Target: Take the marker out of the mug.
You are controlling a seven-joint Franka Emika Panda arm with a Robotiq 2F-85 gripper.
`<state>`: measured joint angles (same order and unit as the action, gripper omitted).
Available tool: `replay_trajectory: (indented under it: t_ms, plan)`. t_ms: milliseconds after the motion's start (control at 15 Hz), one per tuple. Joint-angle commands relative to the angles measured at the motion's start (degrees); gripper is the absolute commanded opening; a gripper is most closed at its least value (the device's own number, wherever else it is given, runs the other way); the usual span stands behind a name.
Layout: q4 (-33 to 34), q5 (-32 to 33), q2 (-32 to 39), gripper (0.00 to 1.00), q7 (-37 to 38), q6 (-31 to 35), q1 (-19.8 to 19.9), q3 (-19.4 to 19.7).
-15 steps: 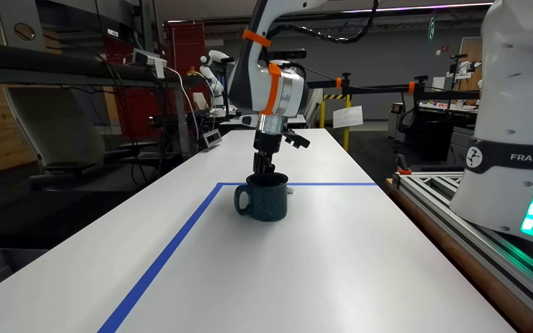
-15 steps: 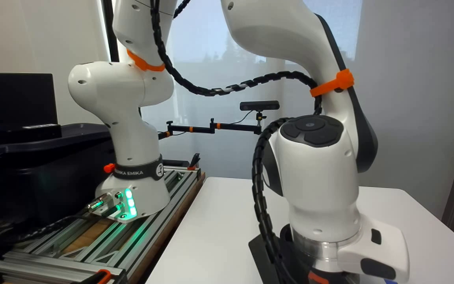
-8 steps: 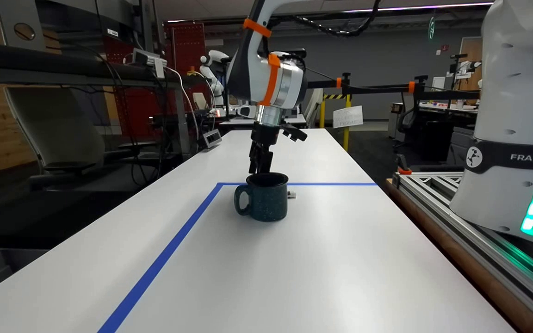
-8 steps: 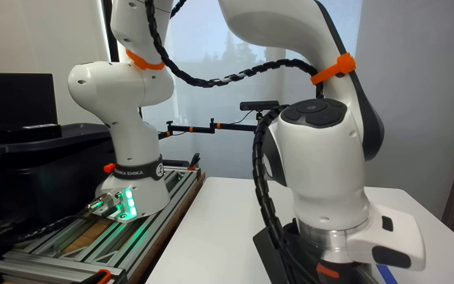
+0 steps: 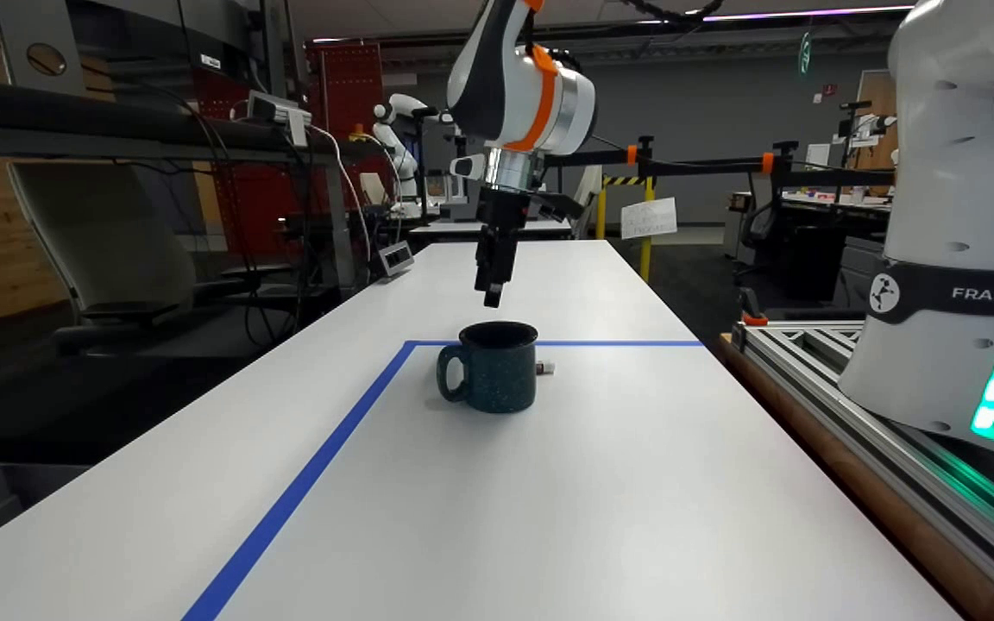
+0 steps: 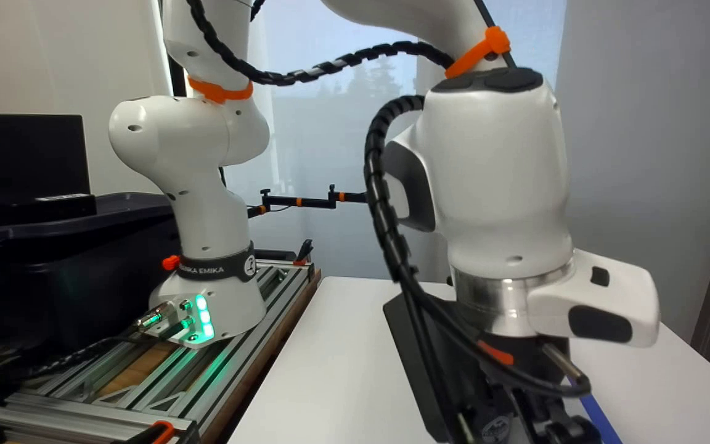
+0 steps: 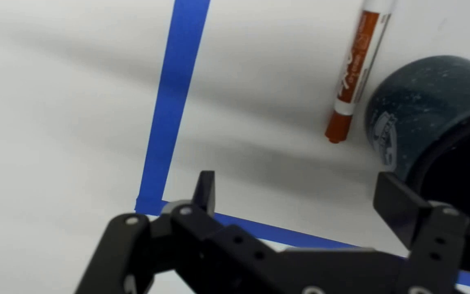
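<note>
The marker [image 7: 357,69], white with an orange-red label and cap, lies on the white table beside the mug [image 7: 431,98], outside it. In an exterior view only the marker's short white end [image 5: 546,368] shows, past the right side of the mug [image 5: 501,375]; the rest is hidden behind it. Dark teal and speckled, the mug stands upright with its handle to the left there. My gripper [image 7: 296,179] is open, jaws wide apart with nothing between them. It hangs above the table, behind and higher than the mug's rim in an exterior view [image 5: 493,297].
Blue tape [image 7: 174,94] marks a corner on the table [image 5: 600,483]. The robot's base [image 5: 963,345] stands on a metal rail frame along one table edge. A small grey device [image 5: 395,258] sits on the far edge, below a dark shelf rail.
My gripper has risen from behind the mug, its fingertips now showing above the rim. The marker's white end has shifted slightly right and down in the exterior view. The mug has not moved.
</note>
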<state>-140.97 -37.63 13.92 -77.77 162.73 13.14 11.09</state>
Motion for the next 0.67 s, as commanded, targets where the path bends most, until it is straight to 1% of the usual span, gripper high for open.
replay_trajectory:
  t_ms: [0,200,267,400,467,533,600]
  plan:
    - [-6.96,11.78,-8.85,1.00,15.48,-1.48,-9.02,8.67]
    - [-8.48,22.28,-10.32,1.00,28.80,-1.78,-16.76,17.19]
    - [-8.79,25.80,-11.39,1.00,33.27,-2.61,-18.44,18.64]
    - [-9.04,33.30,-14.36,1.00,41.86,-6.06,-20.87,20.35]
    - [-9.03,37.35,-16.39,1.00,46.14,-8.42,-21.33,20.18]
    - [-9.34,41.83,-19.14,1.00,50.56,-10.16,-14.12,12.10]
    - [-9.30,43.46,-21.09,1.00,52.89,-12.32,-13.64,10.42]
